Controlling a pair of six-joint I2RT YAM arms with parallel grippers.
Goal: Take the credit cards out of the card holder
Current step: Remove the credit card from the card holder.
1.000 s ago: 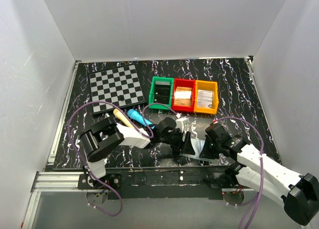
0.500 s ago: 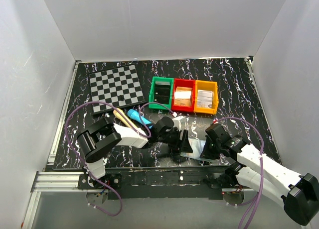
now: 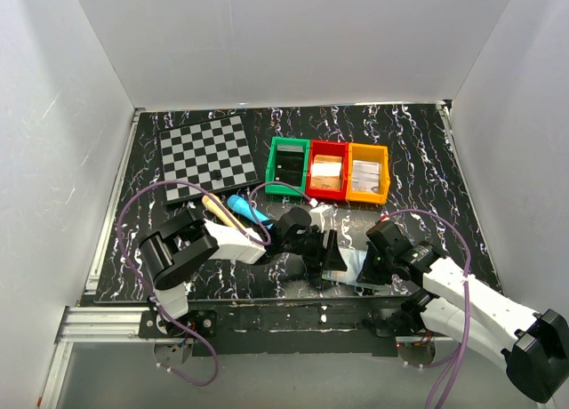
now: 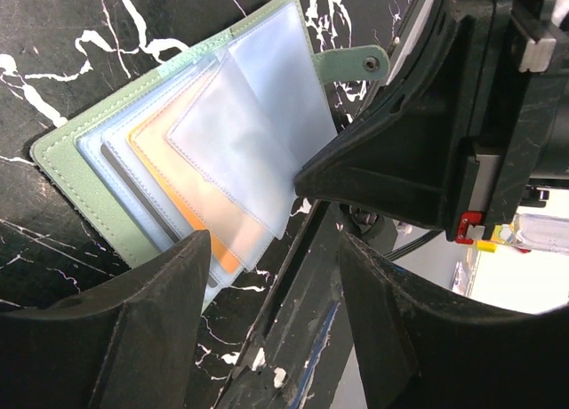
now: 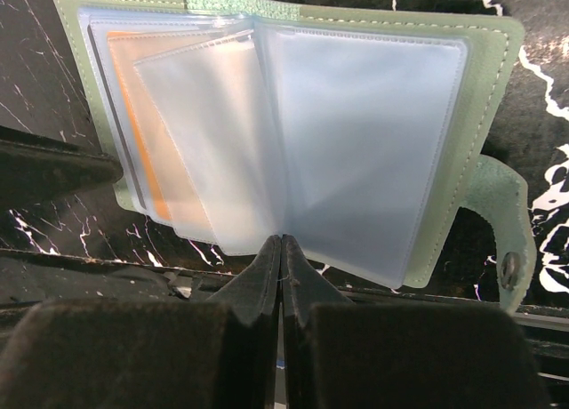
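Observation:
The card holder (image 5: 484, 116) lies open on the dark marbled table near its front edge, green cover down, with clear pale blue sleeves (image 4: 240, 124) fanned up. An orange credit card (image 5: 147, 151) shows inside a left-hand sleeve, also seen as the orange card (image 4: 169, 178) from the left wrist. My right gripper (image 5: 282, 242) is shut, its tips touching the sleeves' lower edge at the fold; nothing shows between them. My left gripper (image 4: 271, 249) is open just off the holder's corner, with nothing between its fingers. From above, the card holder (image 3: 352, 268) lies between the left gripper (image 3: 327, 256) and the right gripper (image 3: 366, 265).
A checkered board (image 3: 207, 154) lies at the back left. Green (image 3: 288, 166), red (image 3: 327, 171) and orange (image 3: 367, 172) bins stand in a row behind the grippers. A blue tool (image 3: 244, 207) and a wooden handle (image 3: 218, 209) lie by the left arm. The table's front edge (image 3: 267, 293) is close.
The left gripper shifted slightly left and back from the holder. The right gripper's jaws finished closing and it stayed in place at the holder's fold.

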